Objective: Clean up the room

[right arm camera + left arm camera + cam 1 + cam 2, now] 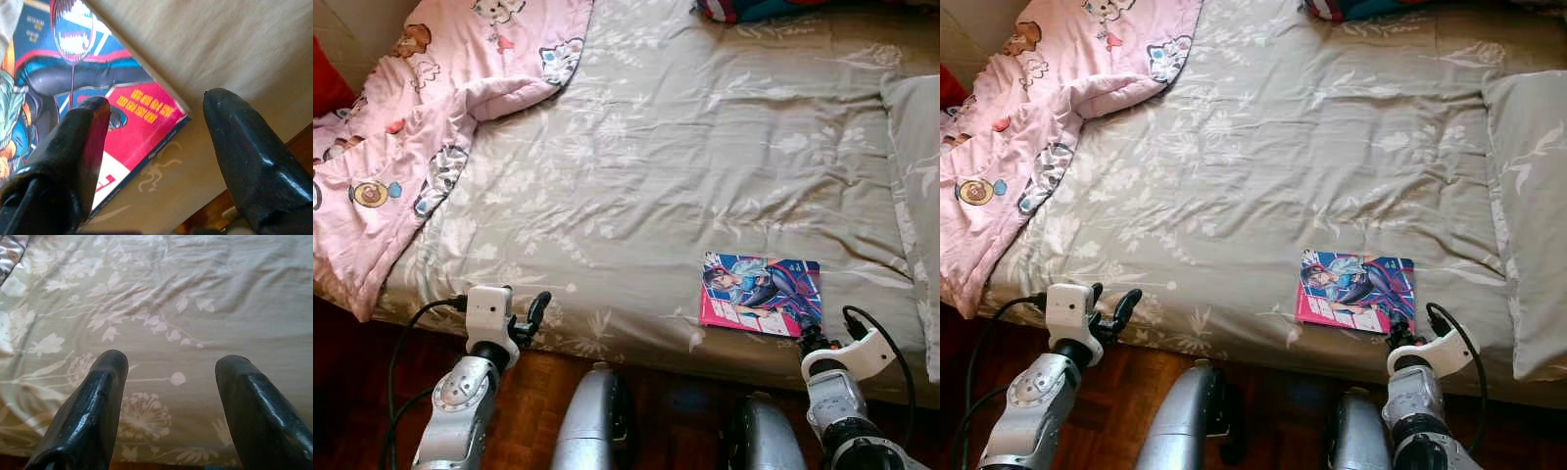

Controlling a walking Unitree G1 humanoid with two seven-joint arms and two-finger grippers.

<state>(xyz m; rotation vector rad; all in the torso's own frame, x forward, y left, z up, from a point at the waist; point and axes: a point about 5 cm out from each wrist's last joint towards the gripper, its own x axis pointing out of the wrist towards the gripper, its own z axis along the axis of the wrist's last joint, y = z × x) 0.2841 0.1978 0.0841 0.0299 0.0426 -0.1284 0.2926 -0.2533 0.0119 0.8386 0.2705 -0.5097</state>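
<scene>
Reaching with the right hand (811, 333), fingers apart, around the corner at 5 o'clock of the comic book (761, 294) lying flat near the bed (656, 176) edge, and risking to push it off the soft sheet instead of gripping, left hand (530, 315) also apart at 7 o'clock.

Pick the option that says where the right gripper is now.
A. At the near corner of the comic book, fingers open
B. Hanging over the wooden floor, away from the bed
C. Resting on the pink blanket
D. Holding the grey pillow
A: the right gripper has its fingers spread on either side of the comic book's near corner at the bed's front edge.
</scene>
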